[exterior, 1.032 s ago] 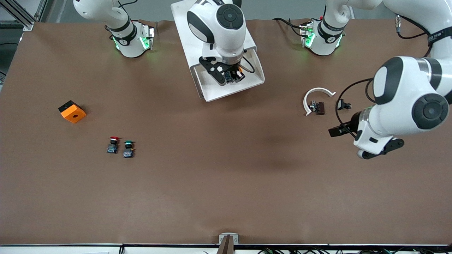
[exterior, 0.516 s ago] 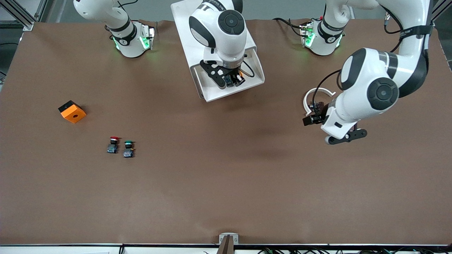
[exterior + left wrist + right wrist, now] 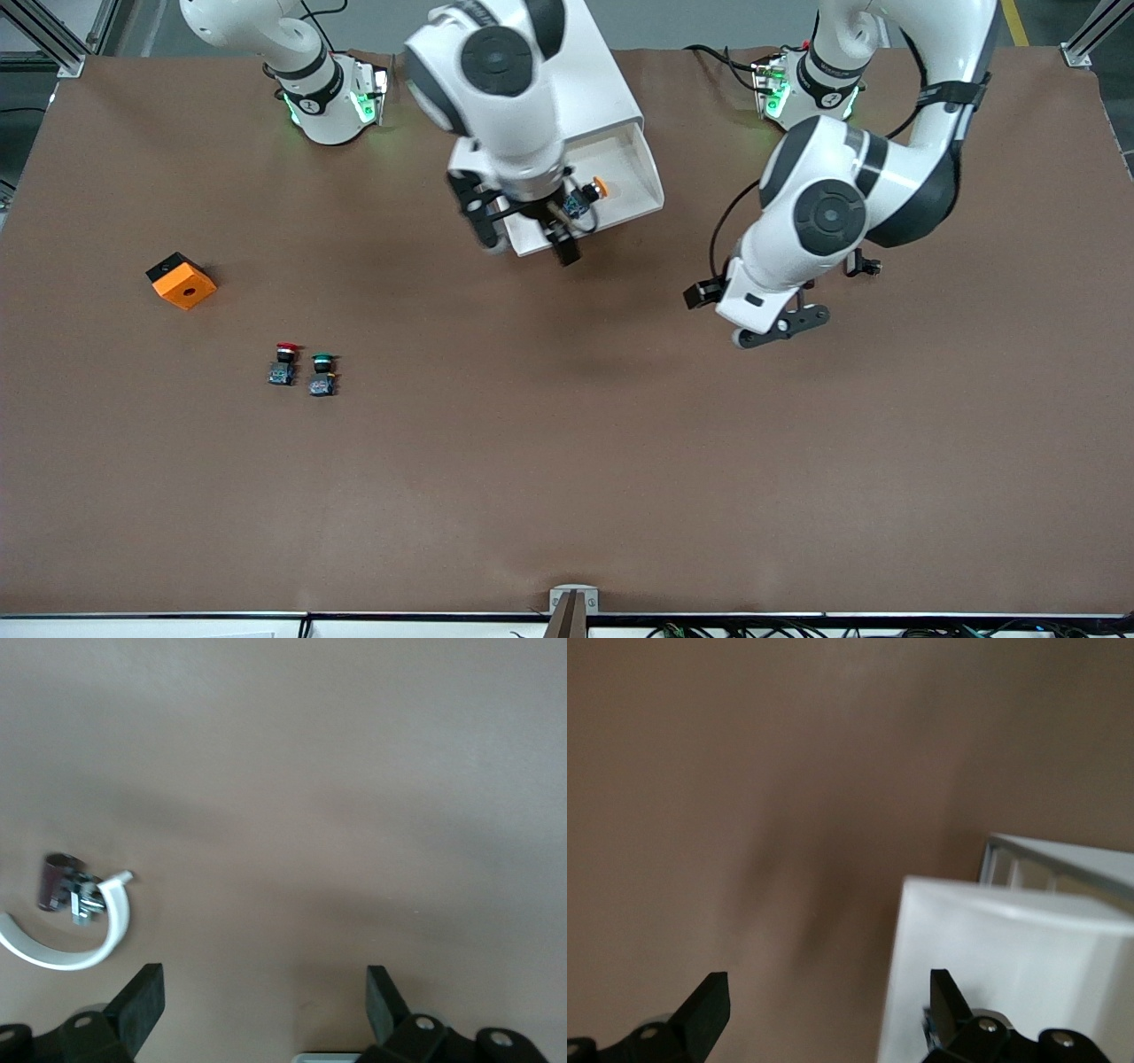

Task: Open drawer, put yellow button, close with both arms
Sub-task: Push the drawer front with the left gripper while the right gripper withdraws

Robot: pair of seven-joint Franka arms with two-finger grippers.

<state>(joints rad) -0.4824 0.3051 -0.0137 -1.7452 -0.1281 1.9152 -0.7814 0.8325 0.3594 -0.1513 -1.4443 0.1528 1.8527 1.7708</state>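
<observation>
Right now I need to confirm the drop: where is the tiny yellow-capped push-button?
In the front view, the yellow-capped push-button lies inside the open white top drawer, just beside the right gripper.

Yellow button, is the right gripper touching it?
Apart. The front view shows the yellow button lying in the drawer, with the open right gripper clear of it.

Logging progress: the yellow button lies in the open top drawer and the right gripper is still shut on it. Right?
Not quite. The front view shows the yellow button lying in the open drawer, but the right gripper is open and empty, over the drawer's front edge.
</observation>
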